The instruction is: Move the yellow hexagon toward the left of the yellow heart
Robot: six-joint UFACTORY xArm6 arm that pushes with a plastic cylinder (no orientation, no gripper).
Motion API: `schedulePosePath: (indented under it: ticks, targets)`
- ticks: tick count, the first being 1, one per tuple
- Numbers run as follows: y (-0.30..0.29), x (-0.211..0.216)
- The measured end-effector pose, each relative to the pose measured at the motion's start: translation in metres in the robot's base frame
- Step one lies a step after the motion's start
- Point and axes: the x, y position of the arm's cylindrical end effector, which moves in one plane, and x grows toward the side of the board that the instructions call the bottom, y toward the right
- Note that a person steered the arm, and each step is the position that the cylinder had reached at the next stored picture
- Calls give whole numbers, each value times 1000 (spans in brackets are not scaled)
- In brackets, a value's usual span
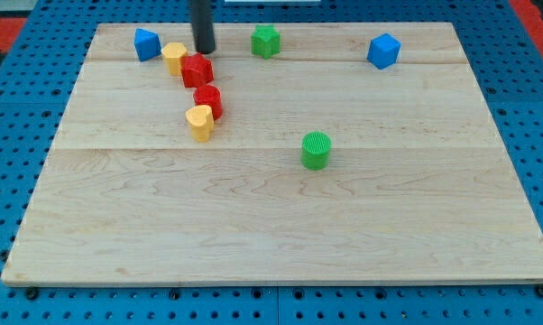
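Tool's tip (204,51), a bare rod pinching nothing, stands just right of the yellow hexagon (174,57); yellow heart (200,122) lies well below it, toward the view's bottom.

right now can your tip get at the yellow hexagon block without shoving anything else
Probably yes. My tip sits just right of the yellow hexagon block, above the red block touching it. The hexagon's top looks free, though the blue block crowds its upper left and the red block its lower right.

A: Any writing, labels or numbers to read here?
B: None. The counter (280,226) is bare wood, and the blocks show plain colour, no marks or signs.
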Motion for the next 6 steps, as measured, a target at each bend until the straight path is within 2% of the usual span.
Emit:
schedulePosePath:
  ticks: [1,2,3,4,5,6]
  targets:
    - [-52,31]
    - [-90,97]
    - [-101,107]
    - [-89,42]
    - [-53,44]
    - [-59,125]
